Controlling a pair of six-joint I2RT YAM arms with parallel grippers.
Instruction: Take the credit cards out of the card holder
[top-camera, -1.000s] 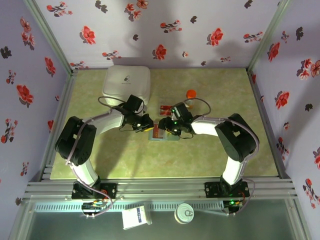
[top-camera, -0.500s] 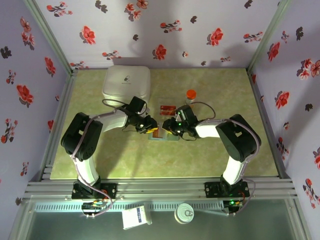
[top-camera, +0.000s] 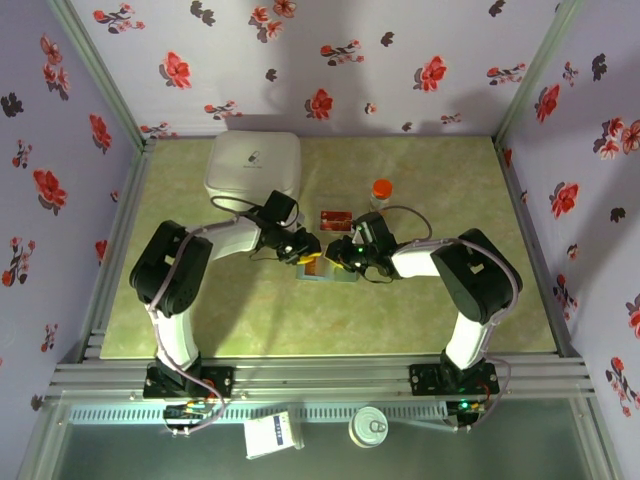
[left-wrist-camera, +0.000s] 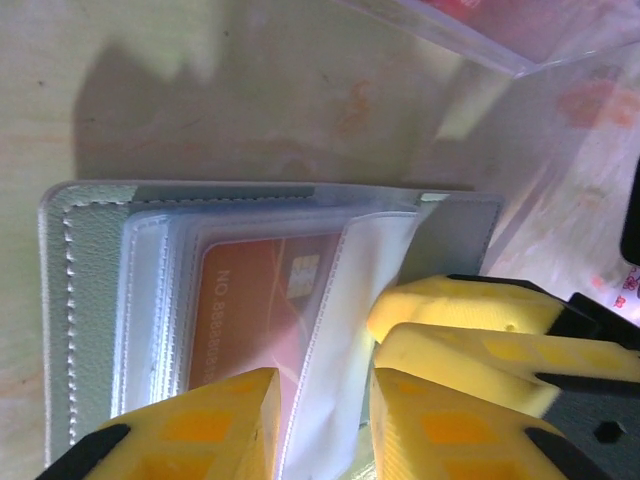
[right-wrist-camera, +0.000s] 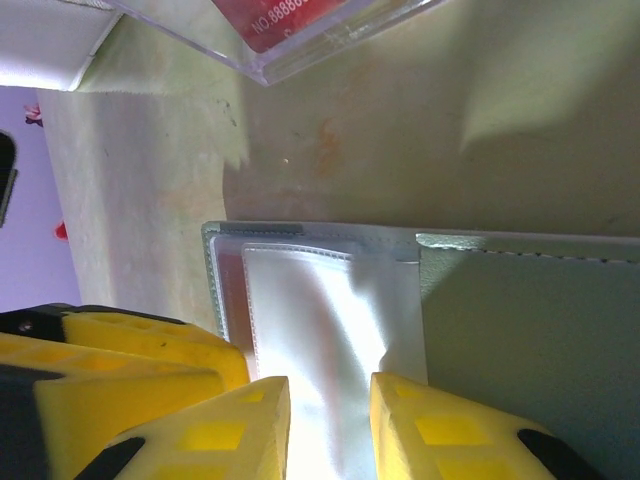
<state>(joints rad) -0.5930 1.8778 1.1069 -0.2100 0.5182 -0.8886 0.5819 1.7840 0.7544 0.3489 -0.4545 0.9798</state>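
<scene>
Currently at work on the card holder (top-camera: 328, 274), spread open and flat near the middle of the desk (top-camera: 250, 320), stitched grey-teal cover down and clear sleeve leaves up. Probably laid that way to expose the sleeve mouths and to let both arms come at it from opposite sides. Still holds one orange credit card (left-wrist-camera: 250, 310), seen through its sleeve with a printed number along it, so judged only partly emptied. Just beyond the holder toward the far edge, and apart from it: a red card (top-camera: 335, 219) inside a clear cover. Farther back: an orange-capped bottle (top-camera: 381, 189) and a white box (top-camera: 252, 165).

With the left hand (left-wrist-camera: 322, 405) low over the holder, yellow fingers parted by a narrow gap, straddling the edge of a clear leaf right beside the orange card. Clamped on nothing, as far as can be told. Opposite it, nose to nose, with the right hand (right-wrist-camera: 330, 410), likewise only slightly open, over a loose clear leaf (right-wrist-camera: 320, 320) that runs into its gap. Seemingly placed so as to lift or pin that leaf and free the card. Cannot tell whether either pair of pads truly touches the plastic.
</scene>
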